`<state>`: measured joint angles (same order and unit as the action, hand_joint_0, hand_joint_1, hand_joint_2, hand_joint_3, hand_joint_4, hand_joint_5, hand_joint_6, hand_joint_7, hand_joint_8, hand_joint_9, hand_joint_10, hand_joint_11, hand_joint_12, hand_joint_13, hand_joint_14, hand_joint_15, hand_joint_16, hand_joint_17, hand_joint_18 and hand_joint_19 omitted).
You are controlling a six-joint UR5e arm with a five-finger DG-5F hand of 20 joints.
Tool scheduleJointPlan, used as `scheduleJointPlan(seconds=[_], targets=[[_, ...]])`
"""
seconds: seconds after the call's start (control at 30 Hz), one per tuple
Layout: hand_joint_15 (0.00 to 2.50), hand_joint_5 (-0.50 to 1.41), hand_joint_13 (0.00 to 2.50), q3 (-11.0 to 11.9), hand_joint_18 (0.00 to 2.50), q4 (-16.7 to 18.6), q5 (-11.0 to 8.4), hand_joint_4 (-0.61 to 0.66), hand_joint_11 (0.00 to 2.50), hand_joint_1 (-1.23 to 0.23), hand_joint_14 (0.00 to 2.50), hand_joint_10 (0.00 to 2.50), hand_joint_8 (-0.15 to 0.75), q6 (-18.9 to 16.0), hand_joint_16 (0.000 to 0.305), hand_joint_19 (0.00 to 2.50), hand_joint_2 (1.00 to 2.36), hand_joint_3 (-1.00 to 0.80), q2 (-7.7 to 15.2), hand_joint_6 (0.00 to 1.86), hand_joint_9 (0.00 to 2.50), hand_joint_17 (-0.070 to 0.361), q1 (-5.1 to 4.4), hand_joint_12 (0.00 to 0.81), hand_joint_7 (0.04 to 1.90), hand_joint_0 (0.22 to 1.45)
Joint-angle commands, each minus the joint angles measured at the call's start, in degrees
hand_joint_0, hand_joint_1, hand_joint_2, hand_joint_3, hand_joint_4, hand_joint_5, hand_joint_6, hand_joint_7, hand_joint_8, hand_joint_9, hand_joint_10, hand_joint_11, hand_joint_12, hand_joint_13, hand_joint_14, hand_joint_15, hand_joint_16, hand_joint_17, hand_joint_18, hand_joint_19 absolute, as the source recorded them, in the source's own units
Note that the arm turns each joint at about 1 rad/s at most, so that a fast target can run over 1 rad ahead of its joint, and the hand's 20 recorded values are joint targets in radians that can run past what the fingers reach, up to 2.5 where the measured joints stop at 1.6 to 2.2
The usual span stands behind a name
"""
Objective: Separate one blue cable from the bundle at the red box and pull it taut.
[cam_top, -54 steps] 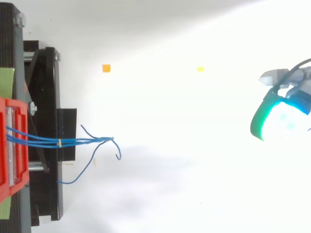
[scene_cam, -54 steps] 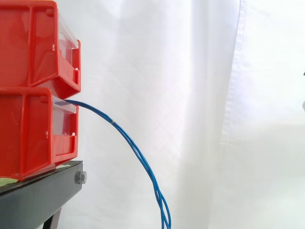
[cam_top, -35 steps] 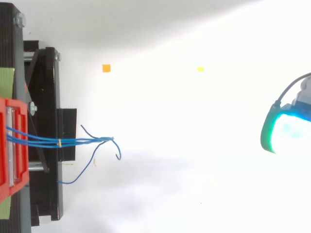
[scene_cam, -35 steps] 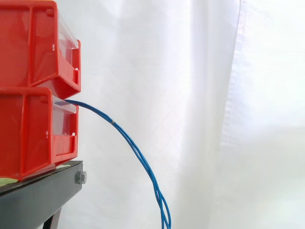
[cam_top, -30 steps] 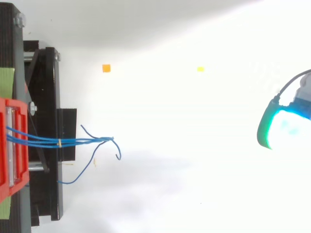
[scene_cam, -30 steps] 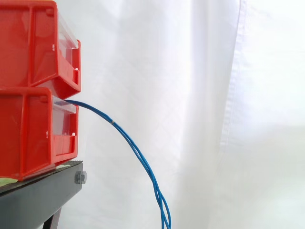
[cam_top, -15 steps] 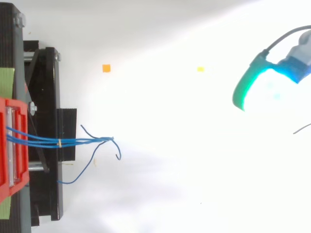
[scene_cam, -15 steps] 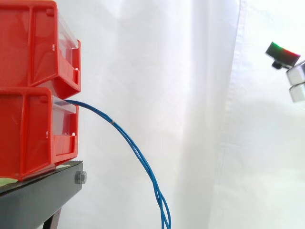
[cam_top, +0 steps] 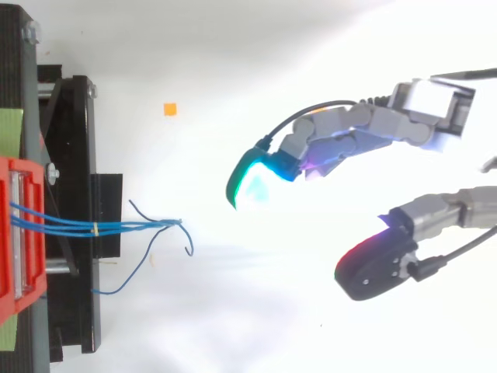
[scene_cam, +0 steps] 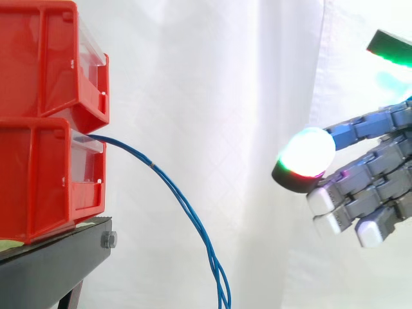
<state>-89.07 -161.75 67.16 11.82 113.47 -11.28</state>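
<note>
Hand (cam_top: 357, 128) splayed, apart fr. blue cables (cam_top: 116, 226)

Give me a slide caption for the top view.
Open hand hovers short of the blue cable bundle trailing from the red box.

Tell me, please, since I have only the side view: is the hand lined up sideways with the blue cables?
Observer: From above, the hand is open, and the gap between its fingers and thumb faces the loose ends of the blue cables, apart from them.
Operator: Do the cables separate anywhere?
Observer: Yes. Beyond the red box they run together, then fan out; one strand loops away toward that view's bottom edge.
Operator: Any landmark nearby?
Observer: A small orange square lies off to the cables' side, nearer the top edge.
</note>
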Motion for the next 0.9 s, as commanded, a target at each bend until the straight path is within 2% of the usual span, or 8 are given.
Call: scheduleJointPlan(seconds=[0.0, 0.2, 0.3, 0.33, 0.47, 0.7, 0.87], targets=[[0.31, -0.18, 0.54, 0.4, 0.55, 2.4, -1.33, 0.27, 0.42, -0.62, 0.01, 0.01, 0.36, 1.5, 0.052, 0.47, 1.0, -0.49, 0.4, 0.5, 0.63, 0.116, -0.14, 0.403, 0.88, 0.54], [0.32, -0.18, 0.54, 0.4, 0.56, 4.9, -3.44, 0.28, 0.43, -0.62, 0.01, 0.01, 0.362, 4.0, 0.052, 0.48, 1.0, -0.49, 0.6, 0.5, 0.64, 0.116, -0.14, 0.403, 0.88, 0.54], [0.32, -0.18, 0.54, 0.4, 0.56, 6.3, -3.7, 0.28, 0.43, -0.62, 0.01, 0.01, 0.364, 4.4, 0.052, 0.48, 1.0, -0.49, 2.3, 0.5, 0.65, 0.116, -0.14, 0.402, 0.88, 0.54], [0.32, -0.18, 0.54, 0.6, 0.56, 8.0, -3.62, 0.28, 0.43, -0.62, 0.01, 0.01, 0.364, 3.7, 0.052, 0.48, 1.0, -0.49, 4.1, 0.5, 0.65, 0.117, -0.06, 0.402, 0.88, 0.54], [0.32, -0.18, 0.54, 2.1, 0.56, 10.8, -3.0, 0.28, 0.44, -0.62, 0.01, 0.01, 0.364, 1.9, 0.052, 0.48, 1.0, -0.49, 7.5, 0.5, 0.65, 0.116, -0.14, 0.4, 0.88, 0.54], [0.32, -0.18, 0.54, 2.6, 0.56, 11.2, -4.58, 0.28, 0.44, -0.62, 0.01, 0.01, 0.364, 5.6, 0.052, 0.48, 1.0, -0.49, 7.7, 0.5, 0.65, 0.116, -0.41, 0.401, 0.88, 0.54], [0.33, -0.18, 0.56, 2.6, 0.57, 12.0, -5.46, 0.28, 0.45, -0.62, 0.01, 0.01, 0.365, 6.1, 0.051, 0.49, 1.0, -0.48, 7.6, 0.5, 0.67, 0.116, -0.5, 0.403, 0.88, 0.55]])
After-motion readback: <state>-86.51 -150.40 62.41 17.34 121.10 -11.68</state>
